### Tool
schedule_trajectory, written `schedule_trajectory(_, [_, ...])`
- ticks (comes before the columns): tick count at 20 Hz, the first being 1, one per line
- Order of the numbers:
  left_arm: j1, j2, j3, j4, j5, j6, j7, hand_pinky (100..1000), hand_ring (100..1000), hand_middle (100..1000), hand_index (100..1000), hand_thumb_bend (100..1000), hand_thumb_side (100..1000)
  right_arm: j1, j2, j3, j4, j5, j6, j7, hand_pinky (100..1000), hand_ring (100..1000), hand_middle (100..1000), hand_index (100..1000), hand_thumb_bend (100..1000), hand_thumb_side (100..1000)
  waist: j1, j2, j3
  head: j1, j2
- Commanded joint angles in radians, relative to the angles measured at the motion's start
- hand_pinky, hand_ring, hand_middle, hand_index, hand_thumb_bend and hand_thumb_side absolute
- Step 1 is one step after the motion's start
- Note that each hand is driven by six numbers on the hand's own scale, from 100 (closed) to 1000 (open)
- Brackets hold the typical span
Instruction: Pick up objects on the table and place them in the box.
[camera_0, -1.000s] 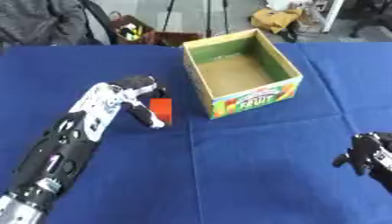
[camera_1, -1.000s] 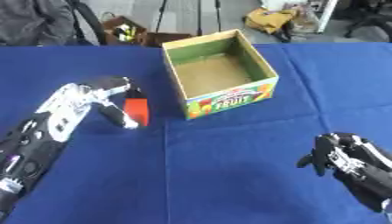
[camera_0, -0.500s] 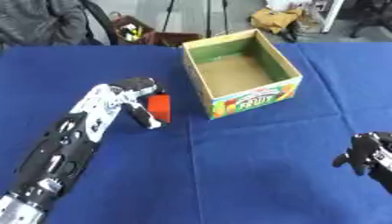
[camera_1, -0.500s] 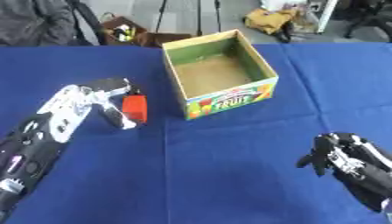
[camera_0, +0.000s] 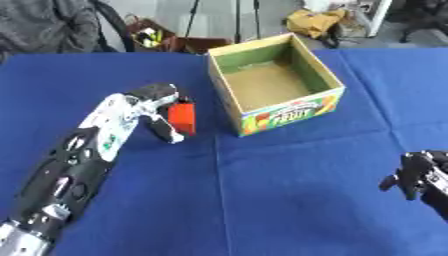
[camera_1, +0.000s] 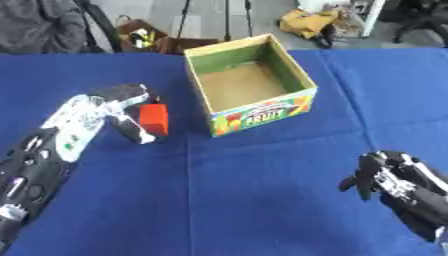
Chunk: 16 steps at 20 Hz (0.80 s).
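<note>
Left hand (camera_0: 156, 107) curled round red block (camera_0: 183, 118), apparently pinching it, just left of open box (camera_0: 273, 87) on blue counter (camera_0: 262, 200). Block low, at or near cloth. Right hand (camera_1: 385, 177) idle at lower right, fingers curled, holding nothing.

**Even, diffuse lighting; soft focus in both eye views**

Illumination is bright and flat, seemingly from overhead. The blue table (camera_0: 289, 200) shows no glare. A faint shadow lies inside the box (camera_0: 271, 85) at its far right corner. Edges are blurred throughout; the left hand (camera_0: 162, 107) and right hand (camera_1: 385, 177) lack fine detail.
</note>
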Motion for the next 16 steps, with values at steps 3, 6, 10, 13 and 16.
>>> schedule_trajectory(3, [-0.043,0.03,0.033,-0.073,0.024,-0.004,0.021,239,209,218,447,100,160,-0.009,-0.01,-0.004,-0.01,-0.001,-0.001,0.003,574,325,342,364,100,253,-0.001,-0.021,-0.001,-0.005,-0.01])
schedule_trajectory(6, [-0.088,0.02,0.03,-0.131,0.029,0.017,0.04,237,207,215,445,100,161,-0.009,-0.01,-0.002,-0.009,-0.001,-0.001,0.004,574,325,342,364,100,253,-0.001,-0.023,-0.003,-0.004,-0.013])
schedule_trajectory(10, [-0.137,-0.003,0.026,-0.132,0.018,0.041,0.067,236,206,213,444,100,156,-0.009,-0.01,0.002,-0.008,-0.001,0.001,0.007,574,325,342,364,100,254,-0.002,-0.024,-0.009,0.003,-0.015])
schedule_trajectory(13, [-0.189,-0.034,0.024,-0.09,-0.008,0.054,0.109,236,205,212,441,100,161,-0.009,-0.009,0.006,-0.007,0.0,0.002,0.012,574,325,342,364,100,254,-0.003,-0.022,-0.018,0.005,-0.017])
schedule_trajectory(16, [-0.225,-0.067,0.031,-0.039,-0.029,0.067,0.163,238,206,212,441,100,155,-0.012,-0.007,0.01,-0.007,0.001,0.004,0.016,574,325,342,364,100,254,-0.004,-0.02,-0.027,-0.004,-0.021])
